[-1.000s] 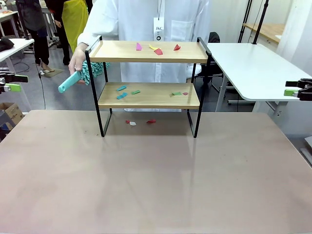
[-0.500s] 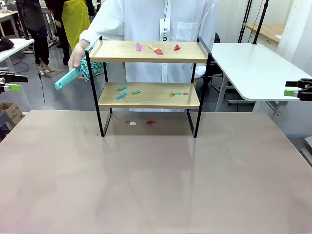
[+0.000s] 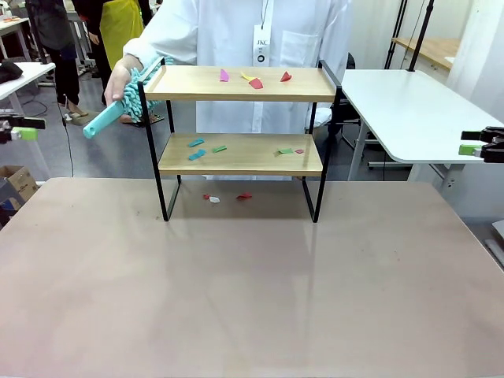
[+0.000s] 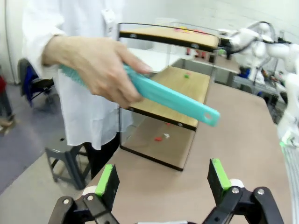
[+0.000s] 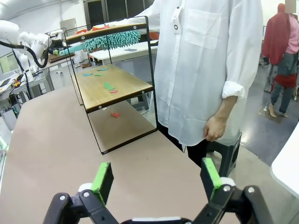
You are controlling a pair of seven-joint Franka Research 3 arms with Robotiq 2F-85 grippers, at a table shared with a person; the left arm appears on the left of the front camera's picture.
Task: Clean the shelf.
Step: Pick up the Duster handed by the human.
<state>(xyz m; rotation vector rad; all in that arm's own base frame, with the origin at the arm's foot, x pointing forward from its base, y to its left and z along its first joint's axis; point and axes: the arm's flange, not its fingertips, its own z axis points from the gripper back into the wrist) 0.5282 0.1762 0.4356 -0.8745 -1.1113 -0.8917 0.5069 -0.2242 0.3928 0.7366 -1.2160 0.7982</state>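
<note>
The shelf stands at the far middle of the table, a two-tier wooden rack in a black frame. Coloured paper scraps lie on its top board, more scraps on the lower board, and a few scraps on the table beneath. A person's hand holds a teal duster at the top board's left end, its fluffy head against the rail. My left gripper is open, well off to the left of the shelf. My right gripper is open, far to the right of the shelf.
A white table stands at the back right. The person in a white coat stands behind the shelf, the other hand hanging down. A grey stool is by the person's legs. A cardboard box sits at the left.
The person's hand has lifted the duster from beside the shelf's left post, between the tiers, up to the left end of the top board. The left gripper has begun to move, the right has stayed put, and both are still open.
</note>
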